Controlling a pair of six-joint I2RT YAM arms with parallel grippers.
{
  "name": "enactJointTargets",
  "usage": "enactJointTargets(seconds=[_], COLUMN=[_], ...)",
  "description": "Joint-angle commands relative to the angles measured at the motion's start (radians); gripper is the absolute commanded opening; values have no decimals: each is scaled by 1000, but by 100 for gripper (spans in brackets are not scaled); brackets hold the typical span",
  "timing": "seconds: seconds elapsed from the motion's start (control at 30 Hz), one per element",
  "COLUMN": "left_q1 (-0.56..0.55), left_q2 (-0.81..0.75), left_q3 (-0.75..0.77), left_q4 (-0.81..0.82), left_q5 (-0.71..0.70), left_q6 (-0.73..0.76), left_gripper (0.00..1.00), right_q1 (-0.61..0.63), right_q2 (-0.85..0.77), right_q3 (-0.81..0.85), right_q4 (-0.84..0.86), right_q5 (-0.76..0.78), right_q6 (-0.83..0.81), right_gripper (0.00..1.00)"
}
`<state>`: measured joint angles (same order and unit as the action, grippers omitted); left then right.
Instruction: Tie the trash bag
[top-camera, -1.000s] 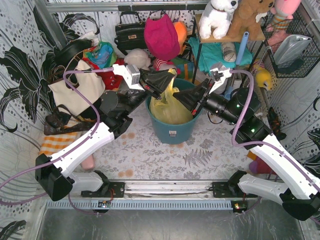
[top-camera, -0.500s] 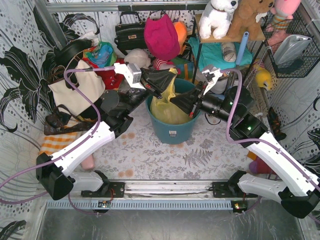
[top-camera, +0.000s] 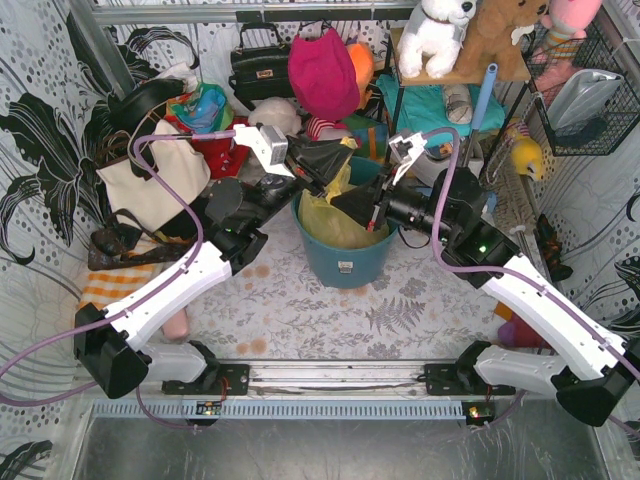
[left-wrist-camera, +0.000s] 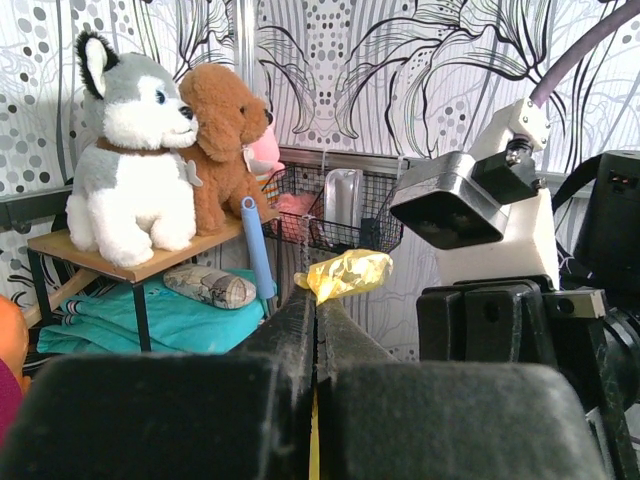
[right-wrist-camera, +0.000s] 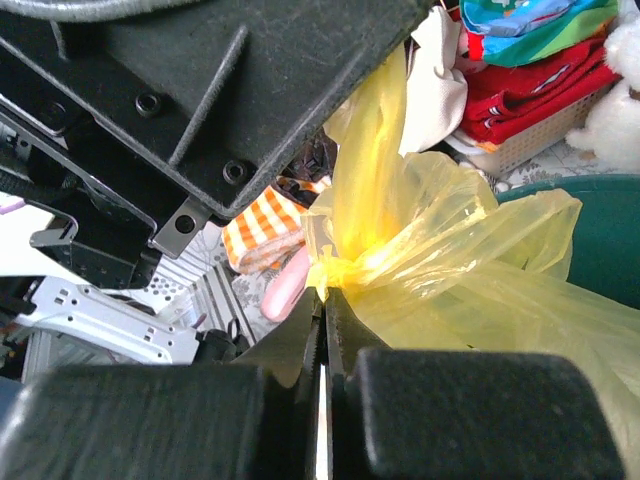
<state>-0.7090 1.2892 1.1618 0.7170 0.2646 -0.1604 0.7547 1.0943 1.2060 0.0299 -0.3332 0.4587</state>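
The yellow trash bag (top-camera: 335, 222) sits in the teal bin (top-camera: 345, 255) at the table's middle back. My left gripper (top-camera: 343, 160) is shut on a gathered strip of the bag's top; the strip's tip (left-wrist-camera: 345, 273) sticks out past its fingertips in the left wrist view. My right gripper (top-camera: 335, 200) is shut on a bunched part of the bag (right-wrist-camera: 440, 240) just below, at the bag's left rim; the pinched knot-like bunch (right-wrist-camera: 345, 268) shows at its fingertips (right-wrist-camera: 322, 290). The strip (right-wrist-camera: 365, 170) runs up from there to the left gripper.
Clutter stands behind the bin: a black handbag (top-camera: 262, 68), a pink hat (top-camera: 322, 72), a shelf with plush toys (top-camera: 440, 35) and teal cloth (top-camera: 430, 108). A white tote (top-camera: 150, 180) and orange checked cloth (top-camera: 110, 285) lie at the left. A wire basket (top-camera: 585, 90) hangs at the right.
My right gripper has moved left over the bin, still shut on the bag near its left rim, under the left gripper. The left gripper has held its place, shifting slightly right.
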Motion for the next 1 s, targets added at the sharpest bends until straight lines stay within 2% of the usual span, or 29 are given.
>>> enactJointTargets(seconds=[0.0,0.43,0.97], left_q1=[8,9,8], left_q2=[0,0,-3], left_q3=[26,27,21], left_q4=[21,9,8], left_q5=[-15,-11,-15], left_q6=[-4,-3,-1], left_gripper=[0,0,0], right_q1=[30,183,288], right_q2=[-9,22,49], right_q3=[-2,-8,-77], right_q4=[69,35,102], right_q5=[108,524,783], right_q6=[66,116,139], right_gripper=[0,0,0])
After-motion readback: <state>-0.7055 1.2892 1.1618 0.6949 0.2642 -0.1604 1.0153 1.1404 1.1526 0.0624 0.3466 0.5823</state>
